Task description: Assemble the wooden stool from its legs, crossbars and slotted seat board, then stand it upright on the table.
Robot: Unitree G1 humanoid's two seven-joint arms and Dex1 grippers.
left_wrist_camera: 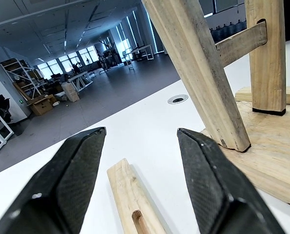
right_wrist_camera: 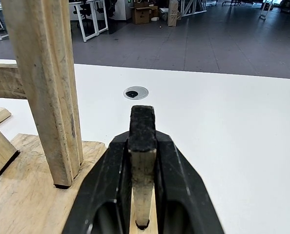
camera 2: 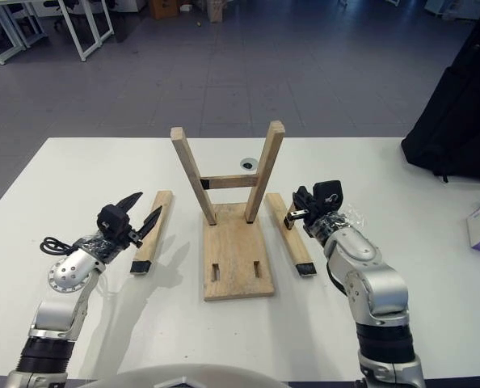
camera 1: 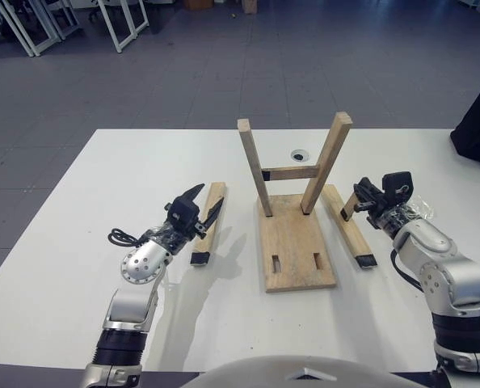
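The seat board [camera 1: 292, 242] lies flat at the centre of the white surface [camera 1: 127, 178]. Two legs [camera 1: 254, 166] stand in its far end, leaning apart towards the top and joined by a crossbar [camera 1: 292, 172]. Two slots [camera 1: 276, 263] in the near end of the board are unfilled. The left loose leg [camera 1: 204, 242] lies flat just beside the board's left edge, and the right loose leg [camera 1: 353, 236] lies flat just beside its right edge. The left claw [camera 1: 212, 192] is part open at the far half of the left loose leg. In the left wrist view the slotted end of that leg lies between the fingers [left_wrist_camera: 72, 180]; the fingers are above it, not touching it. The right claw [camera 1: 361, 198] is at the far end of the right loose leg, pinching a short bar [right_wrist_camera: 142, 161] of wood with a black tip. A round cable port [camera 1: 299, 153] is set in the surface behind the legs.
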